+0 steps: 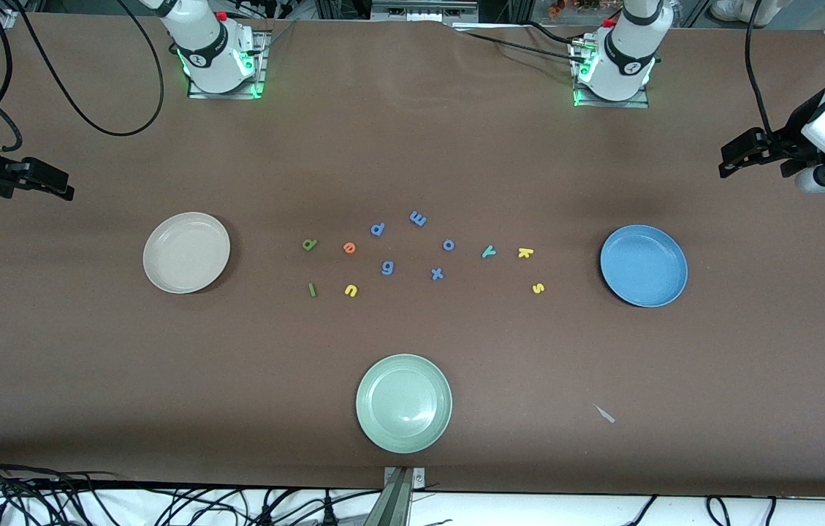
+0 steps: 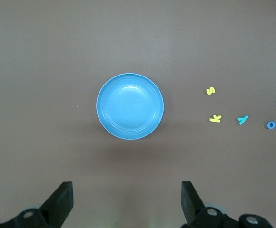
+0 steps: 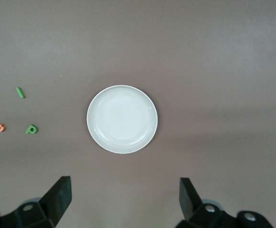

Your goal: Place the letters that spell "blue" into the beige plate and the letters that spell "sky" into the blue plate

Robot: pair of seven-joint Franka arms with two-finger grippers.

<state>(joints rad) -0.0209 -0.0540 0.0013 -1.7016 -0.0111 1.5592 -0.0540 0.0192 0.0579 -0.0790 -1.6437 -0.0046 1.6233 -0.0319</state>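
1. Two grippers of mine, left gripper [image 1: 730, 164] at frame's right edge and right gripper [image 1: 61, 186] at its left edge, wait wide open, holding nothing.
2. Beige plate [image 1: 186, 252] sits centre-left, blue plate [image 1: 644, 265] centre-right.
3. Letters b [image 1: 309, 244], l [image 1: 312, 290], u [image 1: 351, 291], e [image 1: 349, 248], s [image 1: 538, 288], k [image 1: 525, 253], y [image 1: 488, 252] lie mid-frame on the table.

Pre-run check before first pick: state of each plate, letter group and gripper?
beige plate: empty, toward the right arm's end
blue plate: empty, toward the left arm's end
pale green plate: empty, nearest the front camera
b, l, u, e letters: loose on table
s, k, y letters: loose on table
left gripper: open, holds nothing
right gripper: open, holds nothing
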